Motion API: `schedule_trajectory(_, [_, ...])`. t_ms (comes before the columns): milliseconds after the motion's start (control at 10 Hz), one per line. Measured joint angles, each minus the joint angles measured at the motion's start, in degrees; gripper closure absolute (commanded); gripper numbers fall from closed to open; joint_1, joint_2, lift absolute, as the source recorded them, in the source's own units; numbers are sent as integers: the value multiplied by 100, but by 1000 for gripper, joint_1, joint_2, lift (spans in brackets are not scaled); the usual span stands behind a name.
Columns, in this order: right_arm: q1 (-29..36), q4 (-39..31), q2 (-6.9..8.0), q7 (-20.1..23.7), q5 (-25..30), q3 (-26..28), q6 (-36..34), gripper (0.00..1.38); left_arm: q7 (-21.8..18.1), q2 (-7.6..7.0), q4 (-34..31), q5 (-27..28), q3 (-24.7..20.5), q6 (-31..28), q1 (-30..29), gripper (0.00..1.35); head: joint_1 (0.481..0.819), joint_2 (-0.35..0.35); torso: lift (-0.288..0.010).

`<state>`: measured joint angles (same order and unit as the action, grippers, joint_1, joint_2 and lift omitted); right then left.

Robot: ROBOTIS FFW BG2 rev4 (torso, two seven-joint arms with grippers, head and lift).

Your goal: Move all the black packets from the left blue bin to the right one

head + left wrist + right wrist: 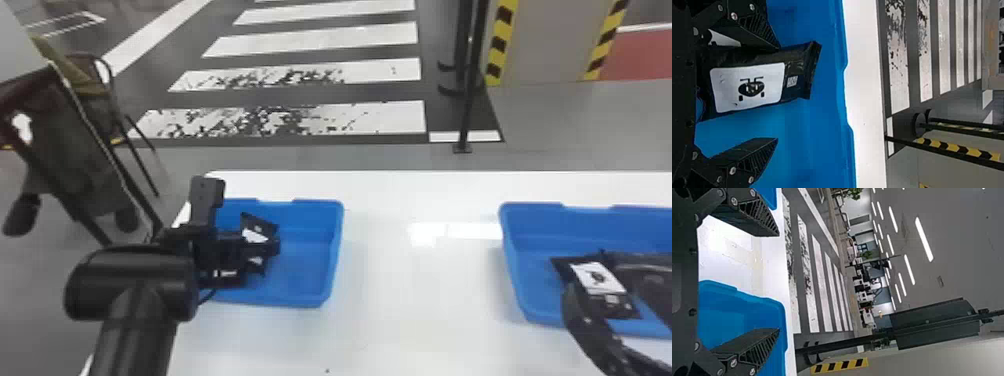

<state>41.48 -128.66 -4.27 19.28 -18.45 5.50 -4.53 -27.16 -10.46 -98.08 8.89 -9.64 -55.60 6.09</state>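
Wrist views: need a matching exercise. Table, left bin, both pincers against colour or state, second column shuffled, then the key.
1. Table
2. Left bin
3. Left pincer
4. Right pincer

A. Blue
B. Open, nothing between its fingers
C. White
D. Open, packet between its fingers

Pairs: 1-C, 2-A, 3-D, 4-B

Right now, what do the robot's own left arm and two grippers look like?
The black left arm has thick rounded sections and a thin black cable near its wrist. The left gripper and right gripper match: black tapered fingers with ribbed sides and silver screws.
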Motion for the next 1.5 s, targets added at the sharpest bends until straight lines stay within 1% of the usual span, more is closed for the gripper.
schedule_trajectory(100, [-11, 35, 0, 6, -51, -9, -17, 171, -3, -17, 152, -58, 116, -108, 85, 785, 695, 169, -140])
schedule_trajectory(200, [-15, 63, 0, 8, -104, -12, -28, 171, -34, -36, 289, -104, 205, -295, 159, 1024, 695, 160, -140])
schedule_trajectory(300, [-17, 83, 0, 13, -152, -13, -42, 171, -52, -49, 376, -96, 261, -405, 201, 1173, 695, 155, -140])
schedule_trajectory(500, [-25, 107, 1, 18, -222, -21, -65, 180, -74, -53, 423, 57, 303, -591, 232, 1208, 695, 160, -140])
schedule_trajectory(600, [-28, 120, 0, 28, -258, -24, -77, 183, -127, -53, 427, 154, 315, -552, 227, 1208, 695, 165, -140])
schedule_trajectory(700, [-20, 129, -4, 39, -287, -24, -81, 186, -210, -56, 332, 181, 310, -384, 178, 1208, 695, 163, -140])
schedule_trajectory(800, [-17, 130, -9, 43, -300, -24, -86, 186, -272, -67, -55, 141, 306, -301, 49, 1208, 695, 154, -140])
schedule_trajectory(1000, [-75, 114, -13, 171, -289, -24, -154, 186, -314, -79, -1221, -178, 340, -248, -471, 1208, 695, 130, -140])
schedule_trajectory(1100, [-164, 110, -25, 283, -266, -43, -167, 186, -340, -80, -1771, -365, 444, -206, -753, 1208, 695, 102, -140])
schedule_trajectory(1200, [-334, 218, -58, 482, -369, -105, -205, 188, -372, -79, -2202, -629, 624, -98, -1019, 1208, 695, 69, -140])
schedule_trajectory(1300, [-560, 371, -97, 681, -523, -184, -276, 186, -389, -73, -2475, -949, 885, 41, -1224, 1208, 695, 47, -140])
schedule_trajectory(1500, [-939, 563, -210, 762, -903, -463, -507, 188, -396, -76, -2626, -1570, 1598, 209, -1278, 1208, 695, -49, -140])
